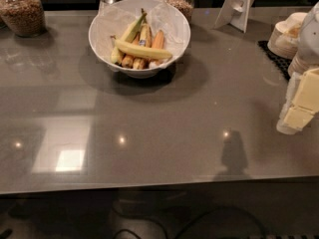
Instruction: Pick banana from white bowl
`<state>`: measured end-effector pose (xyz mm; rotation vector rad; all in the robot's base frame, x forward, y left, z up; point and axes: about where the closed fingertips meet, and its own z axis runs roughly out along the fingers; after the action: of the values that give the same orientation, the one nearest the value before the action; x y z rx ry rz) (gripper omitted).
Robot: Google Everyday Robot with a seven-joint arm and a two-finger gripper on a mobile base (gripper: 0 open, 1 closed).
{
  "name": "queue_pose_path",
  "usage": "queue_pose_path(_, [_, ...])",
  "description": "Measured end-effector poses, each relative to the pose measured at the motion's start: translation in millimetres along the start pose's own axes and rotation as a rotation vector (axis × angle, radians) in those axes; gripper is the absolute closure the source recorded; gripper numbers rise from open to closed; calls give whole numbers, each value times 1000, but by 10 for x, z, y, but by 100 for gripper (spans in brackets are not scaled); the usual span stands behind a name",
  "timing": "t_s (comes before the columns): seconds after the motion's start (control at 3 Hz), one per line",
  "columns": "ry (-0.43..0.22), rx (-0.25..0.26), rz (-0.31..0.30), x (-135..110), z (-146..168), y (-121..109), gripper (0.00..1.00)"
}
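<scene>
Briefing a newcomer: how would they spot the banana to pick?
On the grey counter, the white bowl sits at the back, left of the tool at the right edge. The banana lies crosswise atop the pile: longest, pale yellow, not greenish or orange-brown.

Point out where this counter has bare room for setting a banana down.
Bare counter runs from the white bowl forward to the near edge, and left below the jar. Crowded: the back row and right side, with stacked cups and the claw.
</scene>
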<state>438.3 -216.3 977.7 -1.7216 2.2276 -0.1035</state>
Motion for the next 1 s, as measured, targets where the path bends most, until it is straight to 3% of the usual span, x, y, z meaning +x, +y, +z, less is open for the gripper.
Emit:
queue_pose_path(0.33, [-1, 0, 0, -2, 0, -1, 0])
queue_pose_path(0.67, [-101, 41, -15, -313, 36, -157, 0])
queue_pose_path(1.0, [-237, 109, -49, -907, 108, -483, 0])
